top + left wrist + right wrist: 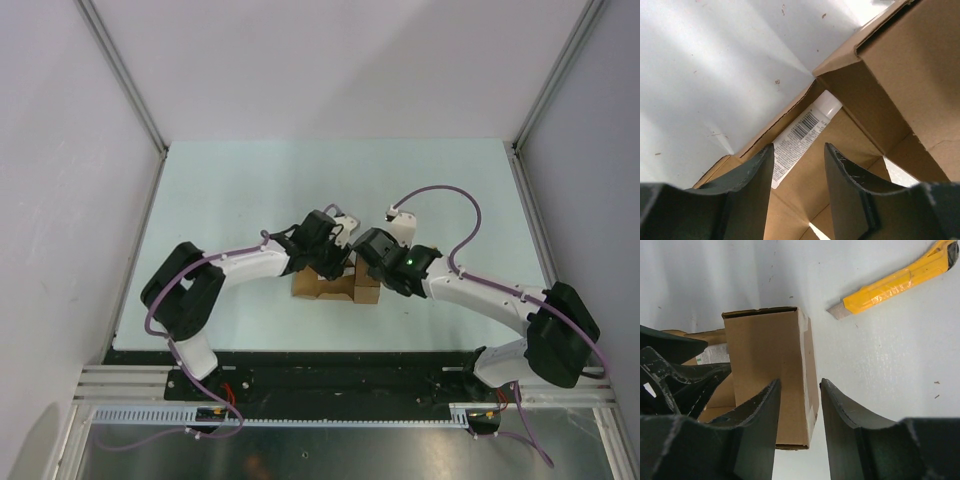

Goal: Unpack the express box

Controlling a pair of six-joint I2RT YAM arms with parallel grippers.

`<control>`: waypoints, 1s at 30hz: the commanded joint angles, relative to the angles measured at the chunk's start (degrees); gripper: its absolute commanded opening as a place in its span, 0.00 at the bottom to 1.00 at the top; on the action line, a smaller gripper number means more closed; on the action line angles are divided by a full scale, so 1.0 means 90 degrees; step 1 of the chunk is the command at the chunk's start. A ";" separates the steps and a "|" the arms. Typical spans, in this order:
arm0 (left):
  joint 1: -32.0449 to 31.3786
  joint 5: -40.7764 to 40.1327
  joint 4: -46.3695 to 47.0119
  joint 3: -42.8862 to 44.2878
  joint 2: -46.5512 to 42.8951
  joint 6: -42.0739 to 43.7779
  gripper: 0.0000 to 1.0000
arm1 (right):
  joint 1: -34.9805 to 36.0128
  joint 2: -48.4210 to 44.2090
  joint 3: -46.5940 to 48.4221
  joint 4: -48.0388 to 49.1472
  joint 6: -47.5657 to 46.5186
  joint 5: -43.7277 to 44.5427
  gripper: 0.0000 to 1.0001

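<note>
Left end effector (799,150) hangs with its dark, scuffed fingers (752,185) apart over the open, plain brown corrugated cardboard express box (900,65), where a white plastic tube with a barcoded label (802,131) lies along an inner wall. Right end effector (800,385) straddles the box's taped edge, jaws apart; whether it pinches cardboard I cannot tell. The box sits mid-way across the pale, speckled bench (880,370), near a slim yellow utility knife (890,282).

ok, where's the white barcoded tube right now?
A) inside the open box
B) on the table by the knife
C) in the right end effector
A: the left wrist view shows the tube lying on the floor of the open box, along one wall.
</note>
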 commanded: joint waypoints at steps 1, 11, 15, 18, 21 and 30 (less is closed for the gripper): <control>-0.0104 -0.0138 0.0289 0.0148 0.0113 0.0417 0.50 | -0.0110 -0.0020 -0.0163 0.0022 -0.0159 -0.0143 0.43; -0.0329 -0.0499 0.0338 0.0177 0.0494 0.0505 0.60 | -0.0188 -0.0069 -0.0232 0.0071 -0.0149 -0.0241 0.43; -0.0388 -0.0685 0.0338 0.0197 0.0572 0.0466 0.57 | -0.0198 -0.0079 -0.0280 0.0120 -0.0139 -0.0279 0.43; -0.0388 -0.0705 0.0347 0.0197 0.0543 0.0427 0.53 | -0.0208 -0.0079 -0.0290 0.0130 -0.0110 -0.0289 0.42; -0.0388 -0.0792 0.0338 0.0168 0.0456 0.0388 0.42 | -0.0208 -0.0088 -0.0300 0.0140 -0.0110 -0.0299 0.42; -0.0388 -0.0812 0.0299 0.0021 0.0036 0.0320 0.18 | -0.0228 -0.0108 -0.0310 0.0130 -0.0110 -0.0279 0.43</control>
